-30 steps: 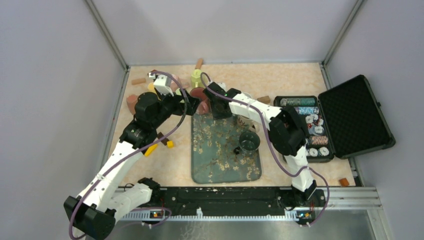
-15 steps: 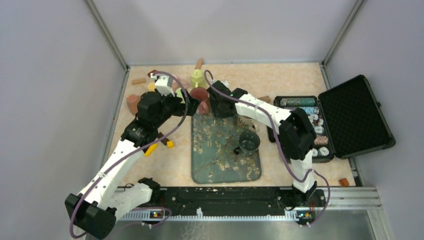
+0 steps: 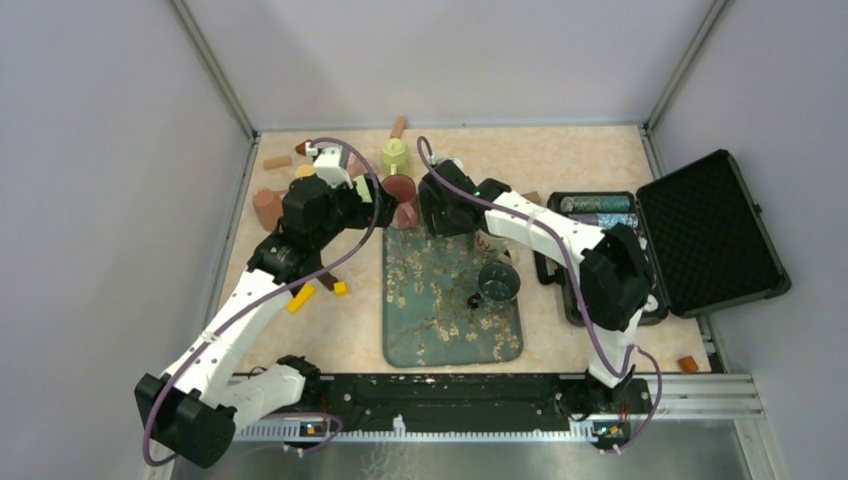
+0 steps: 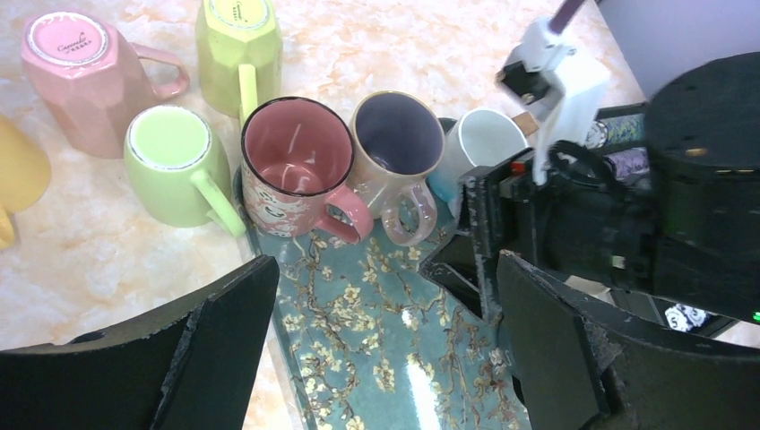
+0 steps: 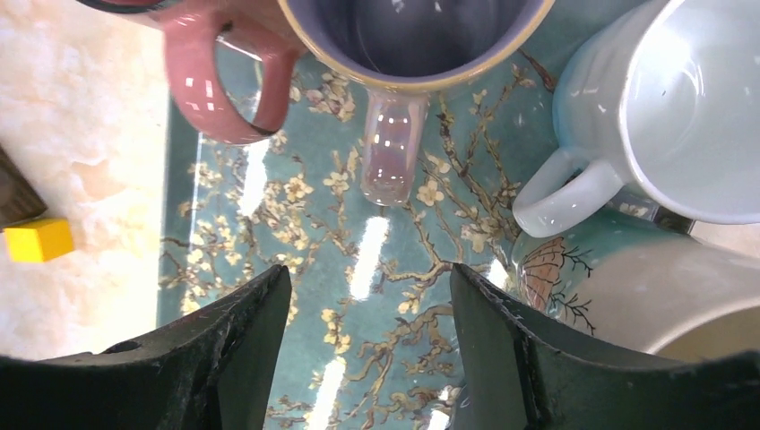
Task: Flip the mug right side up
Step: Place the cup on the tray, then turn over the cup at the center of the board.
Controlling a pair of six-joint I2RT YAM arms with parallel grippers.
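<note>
Left wrist view counts seven mugs; at least three sit inverted, their bases printed with writing too small to read. The lavender-lined mug [image 4: 399,134] stands upright at the floral tray's [image 4: 358,358] far edge. Left end effector [image 4: 385,269] gapes wide, empty; right end effector [image 5: 369,278] is parted, holding nothing, facing that mug's handle.

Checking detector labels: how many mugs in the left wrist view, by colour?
Pink: 2, pale pink faceted mug, pink floral mug
Green: 2, light green mug, yellow-green faceted mug
Yellow: 1, yellow mug, cut off at left edge
Beige: 1, beige mug with purple inside
White: 1, white mug
Total: 7
</note>
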